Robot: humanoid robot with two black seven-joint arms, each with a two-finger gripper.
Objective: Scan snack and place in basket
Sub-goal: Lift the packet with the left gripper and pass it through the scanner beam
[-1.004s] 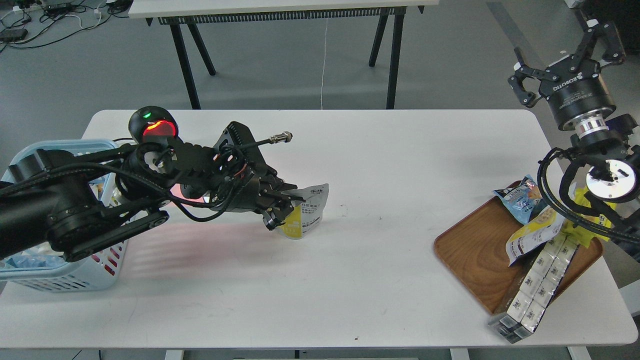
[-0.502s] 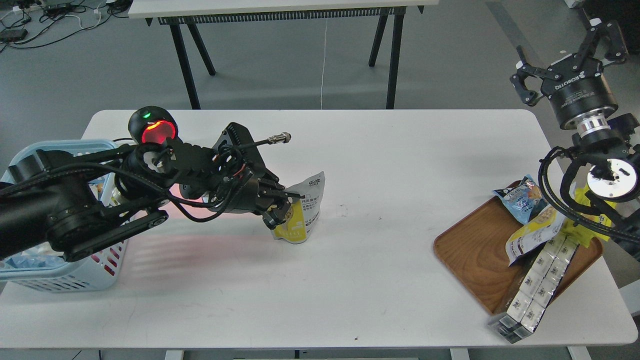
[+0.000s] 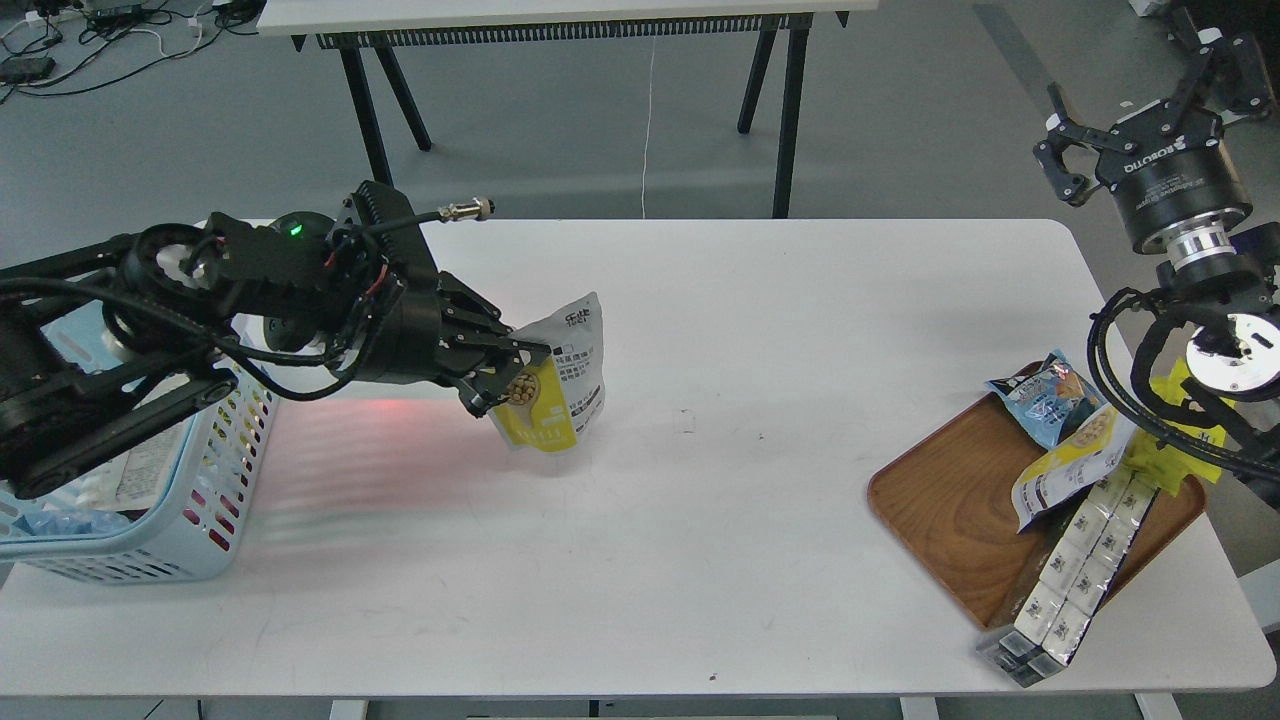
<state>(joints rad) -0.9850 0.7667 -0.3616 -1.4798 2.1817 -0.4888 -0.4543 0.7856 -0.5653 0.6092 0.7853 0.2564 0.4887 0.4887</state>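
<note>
My left gripper (image 3: 505, 372) is shut on the snack (image 3: 555, 385), a small pouch with a silvery-white top, yellow lower part, a round picture of beans and dark print. It holds the pouch tilted above the white table, left of centre. The light blue basket (image 3: 205, 505) with slotted sides stands at the table's left edge, partly hidden behind my left arm. My right gripper (image 3: 1150, 95) is open and empty, raised high past the table's far right corner.
A brown wooden tray (image 3: 950, 510) at the right holds a blue snack packet (image 3: 1045, 395), another yellow-and-white pouch (image 3: 1065, 465), a bright yellow pack and long white boxes (image 3: 1070, 570). The basket holds several items. A red glow lies on the table under my left arm.
My left arm has lifted and swung left toward the basket with the pouch in its grip. The scanner's red light no longer shows. My right gripper has risen slightly.
</note>
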